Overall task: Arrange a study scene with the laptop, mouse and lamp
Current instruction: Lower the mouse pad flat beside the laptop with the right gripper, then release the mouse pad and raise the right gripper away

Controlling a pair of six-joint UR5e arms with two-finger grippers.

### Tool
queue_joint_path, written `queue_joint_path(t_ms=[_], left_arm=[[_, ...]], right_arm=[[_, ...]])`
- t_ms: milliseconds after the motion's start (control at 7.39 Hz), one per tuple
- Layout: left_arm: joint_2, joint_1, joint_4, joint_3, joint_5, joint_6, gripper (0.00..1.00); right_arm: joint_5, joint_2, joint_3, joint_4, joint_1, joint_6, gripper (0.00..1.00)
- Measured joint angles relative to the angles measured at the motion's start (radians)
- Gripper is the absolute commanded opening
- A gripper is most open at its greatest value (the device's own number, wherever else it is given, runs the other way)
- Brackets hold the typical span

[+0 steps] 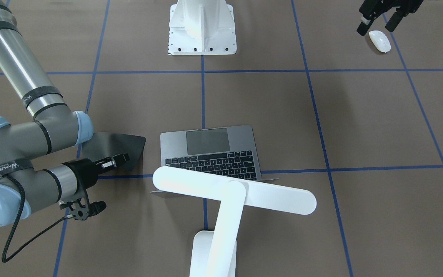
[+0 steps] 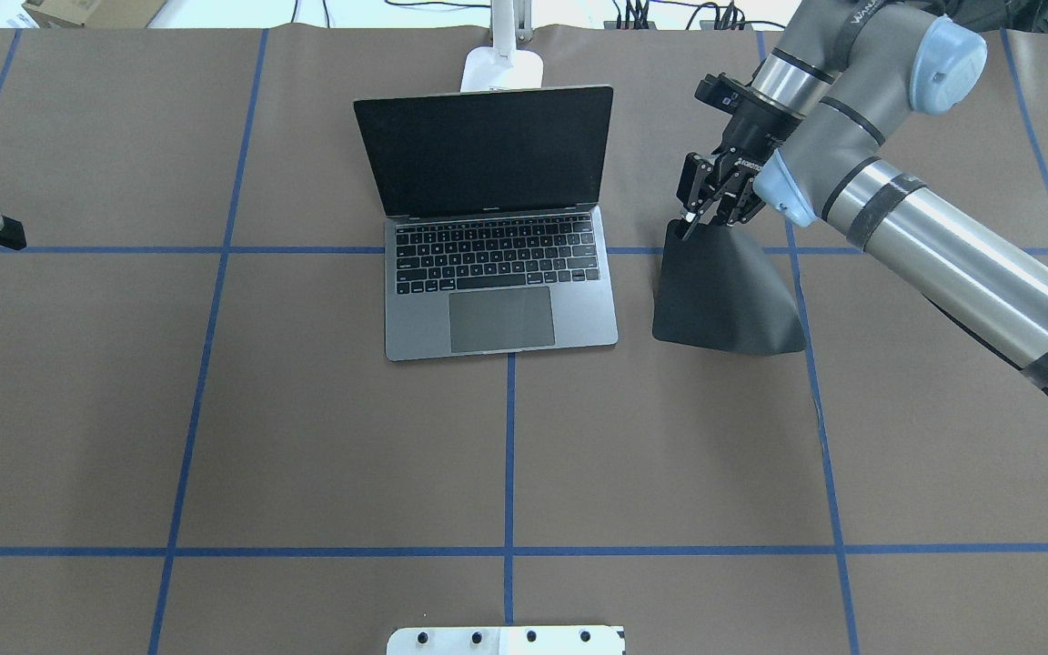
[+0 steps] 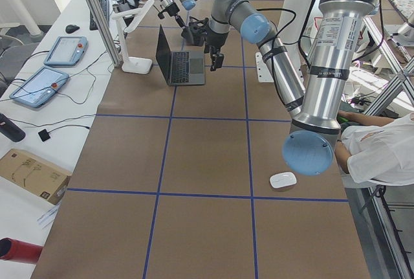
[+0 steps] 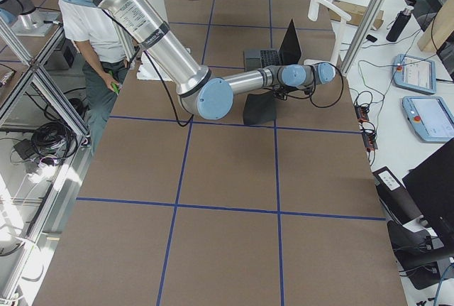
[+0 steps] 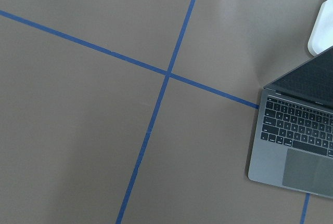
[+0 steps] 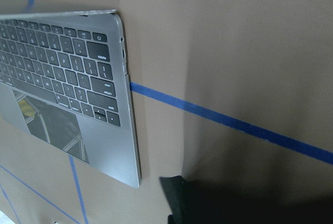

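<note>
1. Front-facing view: at the left of the frame the right gripper (image 1: 110, 161) is letting go of one edge of the black mat (image 1: 123, 144), which is partly raised just beside the laptop (image 1: 221, 152) at centre. Held by one edge, so thin and limp a sheet could slip free, or swing into the laptop and shove it. The lamp (image 1: 233, 192) stretches its bar across lower centre. At upper right the left gripper (image 1: 378, 23) hangs with its fingers spread high above the table. The mouse is glossy and rounded, so an off-centre squeeze may squirt it away.
2. Overhead view: the mat tents up from the counter (image 2: 215, 409), right of the laptop. If let go carelessly, it may fold or overlap the laptop's side. The mouse is out of frame.
3. Left side view: the mouse lies at lower right, well apart from the laptop at the top. That means a long carry, and a weak hold could drop it.
4. Right side view: the right arm's wrist works close to the open screen, so a wide swing could knock the lid or the lamp.
5. Left wrist view: only the laptop and the lamp's foot show at the right edge, so it offers no check on the mouse.
6. Right wrist view: the mat's dark edge sits at the bottom, near the laptop's corner but apart from it.
</note>
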State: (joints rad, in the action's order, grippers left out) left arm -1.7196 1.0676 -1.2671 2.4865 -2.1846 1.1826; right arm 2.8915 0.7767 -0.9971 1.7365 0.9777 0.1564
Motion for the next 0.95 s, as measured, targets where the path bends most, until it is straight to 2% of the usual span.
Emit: queue_joint_path(t_ms=[677,948], left_arm=[[0.0,0.001,0.0,0.007,-0.001,0.002,0.99],[-0.001,0.002,0.0,0.01,-0.001,0.018,0.99]], right_arm=[[0.0,-0.022,0.009,-0.03,0.025,0.0,0.66],[0.0,-0.023,0.009,-0.032,0.055,0.0,0.62]])
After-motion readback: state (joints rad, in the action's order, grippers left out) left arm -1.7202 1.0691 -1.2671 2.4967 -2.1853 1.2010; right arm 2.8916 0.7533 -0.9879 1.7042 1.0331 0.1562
